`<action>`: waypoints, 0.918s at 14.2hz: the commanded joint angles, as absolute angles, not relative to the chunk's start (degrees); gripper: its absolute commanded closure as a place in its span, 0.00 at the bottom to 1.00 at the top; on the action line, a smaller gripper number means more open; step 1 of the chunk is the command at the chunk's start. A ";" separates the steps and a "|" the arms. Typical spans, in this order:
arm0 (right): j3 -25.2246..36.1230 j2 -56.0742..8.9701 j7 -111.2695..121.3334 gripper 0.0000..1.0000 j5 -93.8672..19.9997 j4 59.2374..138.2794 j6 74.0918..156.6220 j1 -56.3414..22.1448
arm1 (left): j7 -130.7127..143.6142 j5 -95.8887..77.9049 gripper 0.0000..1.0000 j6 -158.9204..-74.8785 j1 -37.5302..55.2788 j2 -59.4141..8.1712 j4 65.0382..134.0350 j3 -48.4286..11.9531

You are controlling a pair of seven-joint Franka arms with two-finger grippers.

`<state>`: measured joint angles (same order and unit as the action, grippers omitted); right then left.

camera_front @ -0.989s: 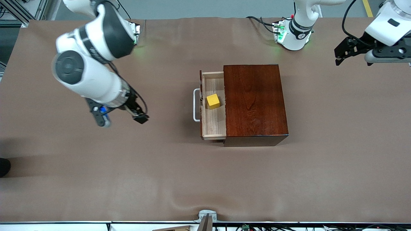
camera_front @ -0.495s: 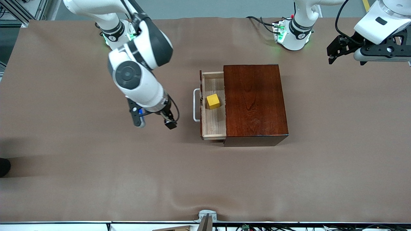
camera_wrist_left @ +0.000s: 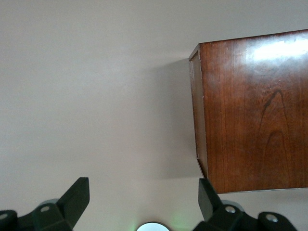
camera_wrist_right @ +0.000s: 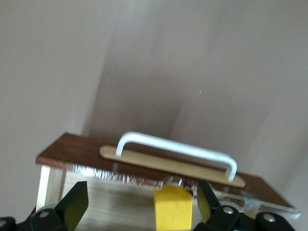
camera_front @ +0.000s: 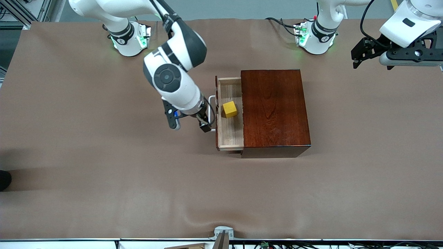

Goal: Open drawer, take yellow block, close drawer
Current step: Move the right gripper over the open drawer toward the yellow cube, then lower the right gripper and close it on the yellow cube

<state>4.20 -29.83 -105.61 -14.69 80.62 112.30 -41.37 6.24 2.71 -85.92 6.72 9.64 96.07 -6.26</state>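
The drawer (camera_front: 229,133) stands pulled out of the dark reddish-brown box (camera_front: 275,110), toward the right arm's end of the table. Its white handle (camera_front: 209,103) faces my right gripper (camera_front: 189,125). The yellow block (camera_front: 229,109) rests in the light-wood tray, close to the handle's side. My right gripper hangs open beside the handle, one finger over it, holding nothing. The right wrist view shows the handle (camera_wrist_right: 178,149), the tray floor (camera_wrist_right: 110,202) and the block (camera_wrist_right: 173,208) below the open right gripper (camera_wrist_right: 142,199). My left gripper (camera_front: 358,58) waits open and empty at the left arm's end.
Brown cloth covers the table (camera_front: 221,193). The left wrist view shows the open left gripper (camera_wrist_left: 143,197) over bare cloth, with the box top (camera_wrist_left: 255,110) beside it. Both arm bases (camera_front: 313,36) stand along the table's edge farthest from the front camera.
My right arm has swung from the right arm's end of the table toward the drawer and now reaches its handle. The left gripper has shifted slightly toward the box.
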 commanded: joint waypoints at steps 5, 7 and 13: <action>4.83 -34.72 -109.86 0.00 -15.73 79.10 115.31 -46.76 | 6.06 2.46 0.00 -85.17 6.06 10.20 96.33 -6.33; 4.83 -35.42 -110.65 0.00 -15.73 79.19 115.31 -47.98 | 5.98 2.46 0.00 -85.17 6.06 10.20 96.33 -6.15; 4.83 -37.00 -111.36 0.00 -15.56 79.19 115.40 -49.92 | 5.63 2.46 0.00 -85.34 5.98 9.93 96.15 -5.80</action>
<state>4.21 -35.84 -110.40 -14.70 80.55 115.77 -49.11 6.24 2.71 -85.59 6.55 9.64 96.15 -5.60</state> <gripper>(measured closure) 0.000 0.000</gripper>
